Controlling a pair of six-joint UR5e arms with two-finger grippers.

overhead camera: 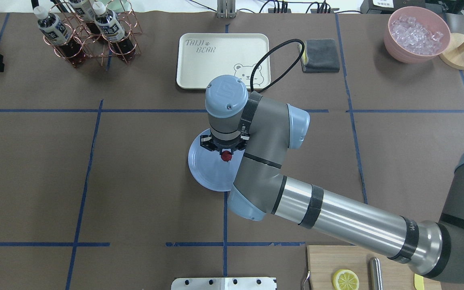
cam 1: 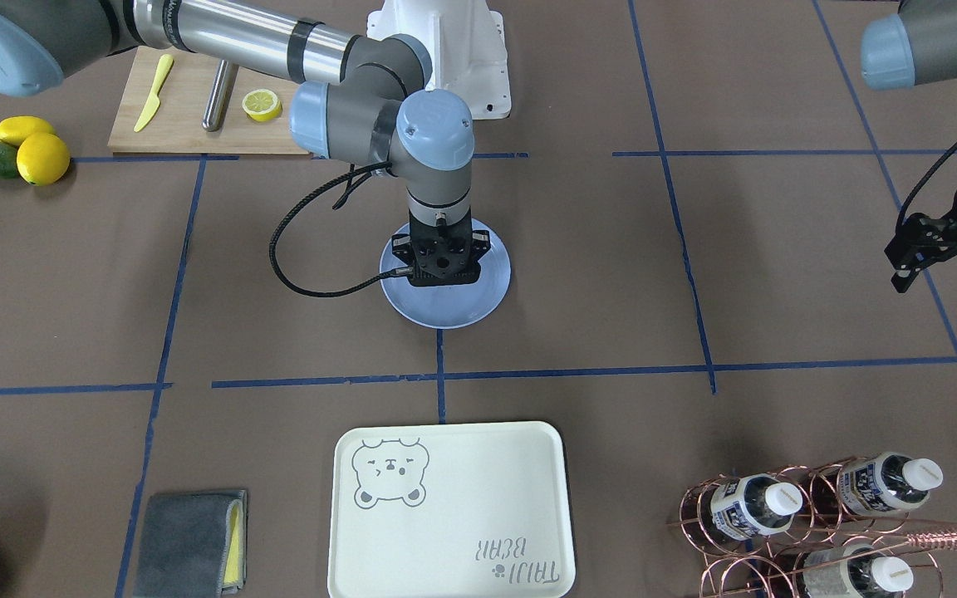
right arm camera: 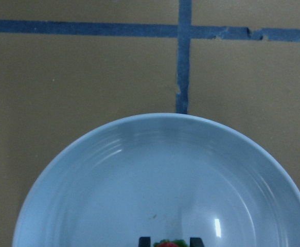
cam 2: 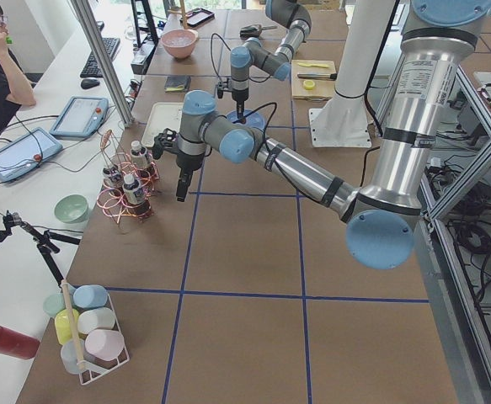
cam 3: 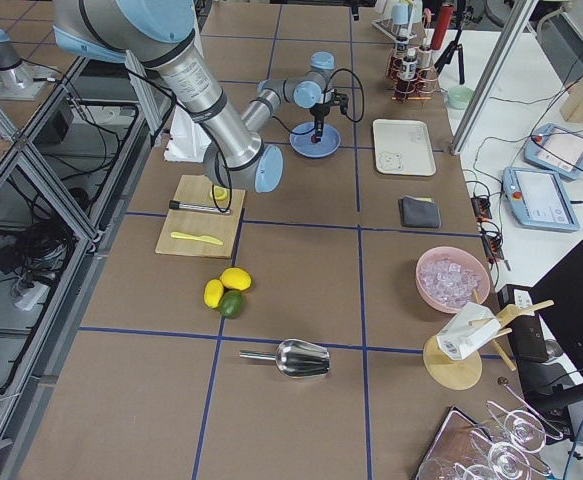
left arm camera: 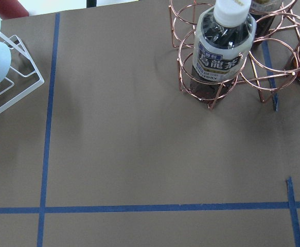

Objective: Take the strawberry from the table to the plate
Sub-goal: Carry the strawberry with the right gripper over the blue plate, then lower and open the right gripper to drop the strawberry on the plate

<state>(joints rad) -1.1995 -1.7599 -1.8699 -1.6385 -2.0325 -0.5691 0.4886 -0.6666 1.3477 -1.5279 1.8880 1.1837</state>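
**Berry over the plate, not yet let go**

My right claw [overhead camera: 226, 154] points straight down, pinching the tiny dark-red bumpy strawberry [overhead camera: 226, 156] from both sides. I hold it over the round glossy light-blue plastic plate [overhead camera: 204, 171], well inside the raised rim, so it should drop into the dish and not onto the brown paper-covered table [overhead camera: 135, 181]. My left claw [cam 1: 944, 264] hangs spread and empty, well apart, which I judge keeps it out of the way.
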